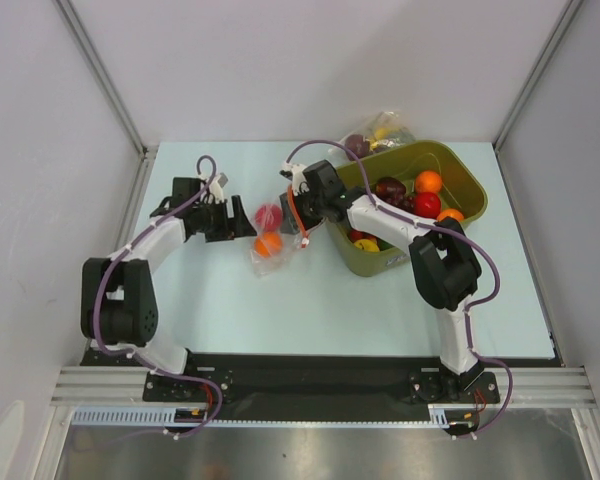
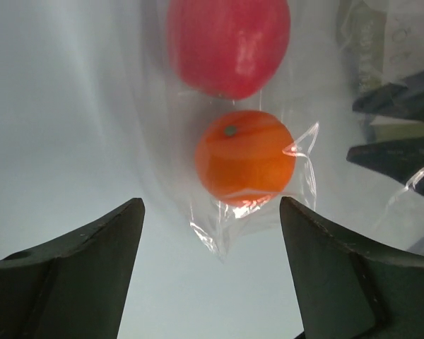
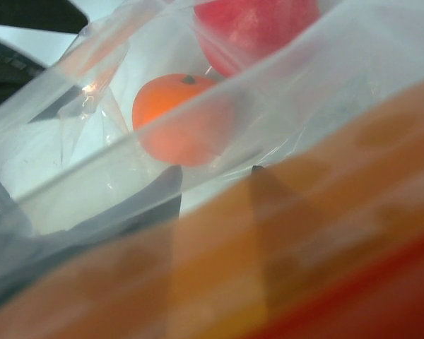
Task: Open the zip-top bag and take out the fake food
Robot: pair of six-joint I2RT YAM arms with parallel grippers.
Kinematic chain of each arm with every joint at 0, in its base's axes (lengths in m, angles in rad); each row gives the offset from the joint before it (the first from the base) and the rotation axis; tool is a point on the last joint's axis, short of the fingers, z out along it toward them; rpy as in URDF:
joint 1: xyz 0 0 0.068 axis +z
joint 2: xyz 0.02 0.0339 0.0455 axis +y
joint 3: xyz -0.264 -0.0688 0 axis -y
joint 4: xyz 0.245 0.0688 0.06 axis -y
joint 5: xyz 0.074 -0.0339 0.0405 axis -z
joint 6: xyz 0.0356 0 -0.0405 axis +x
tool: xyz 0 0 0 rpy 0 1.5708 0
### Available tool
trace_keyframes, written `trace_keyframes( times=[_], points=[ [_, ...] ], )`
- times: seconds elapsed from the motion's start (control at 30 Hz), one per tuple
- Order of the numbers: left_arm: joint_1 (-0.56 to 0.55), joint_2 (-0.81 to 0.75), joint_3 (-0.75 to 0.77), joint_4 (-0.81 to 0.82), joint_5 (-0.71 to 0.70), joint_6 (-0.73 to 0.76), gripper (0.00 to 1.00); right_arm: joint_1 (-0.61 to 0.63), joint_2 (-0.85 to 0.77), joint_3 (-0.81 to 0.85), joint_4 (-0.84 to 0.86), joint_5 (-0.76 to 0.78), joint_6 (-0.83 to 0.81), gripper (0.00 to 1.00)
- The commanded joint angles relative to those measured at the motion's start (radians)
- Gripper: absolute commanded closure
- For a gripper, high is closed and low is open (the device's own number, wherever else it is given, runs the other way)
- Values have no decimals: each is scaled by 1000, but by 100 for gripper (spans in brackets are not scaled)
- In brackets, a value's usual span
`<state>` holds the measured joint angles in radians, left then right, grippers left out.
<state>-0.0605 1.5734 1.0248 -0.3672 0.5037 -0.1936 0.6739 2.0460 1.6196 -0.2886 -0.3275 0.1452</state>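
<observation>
Clear bag (image 2: 213, 236): one apple (image 2: 228, 42), one orange (image 2: 245, 157)

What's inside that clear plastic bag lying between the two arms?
An orange fruit and a red fruit sit inside the zip-top bag. Its red-orange zip strip covers the lower right of the right wrist view, hiding whatever else lies near the mouth.

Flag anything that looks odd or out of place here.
The zip-top bag, red apple and orange inside, has its mouth up against the right wrist camera: plastic and the orange-red strip blur most of that view. A second clear bag of fruit sits behind the green bin, outside it. Nothing looks spilled or broken.
</observation>
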Motion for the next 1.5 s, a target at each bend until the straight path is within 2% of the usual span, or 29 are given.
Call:
trace_keyframes(
  times=[0.0,0.2,0.3,0.33,0.5,0.63,0.87,1.03,1.47],
  points=[
    [2,46,52,100,6,-67,18,-5,-14,26,-14,-19,-18,50],
    [-5,131,66,82,-11,-69,23,-7,0,51,-23,-36,-27,49],
    [-25,148,57,88,-8,-73,37,-5,22,75,-32,-56,-24,47],
    [-32,149,57,91,-10,-76,45,-4,28,80,-38,-61,-24,47],
    [-82,160,32,85,-25,-79,62,4,46,94,-41,-84,-18,45],
    [-90,162,20,88,-31,-92,79,6,69,94,-35,-105,-9,42],
    [-93,172,11,74,-34,-84,95,7,109,97,-21,-110,-1,30],
    [-93,180,4,76,-33,-78,100,7,144,138,-15,-110,5,27],
    [-116,224,46,59,-8,-55,100,24,243,206,-12,-147,16,25]
  ],
)
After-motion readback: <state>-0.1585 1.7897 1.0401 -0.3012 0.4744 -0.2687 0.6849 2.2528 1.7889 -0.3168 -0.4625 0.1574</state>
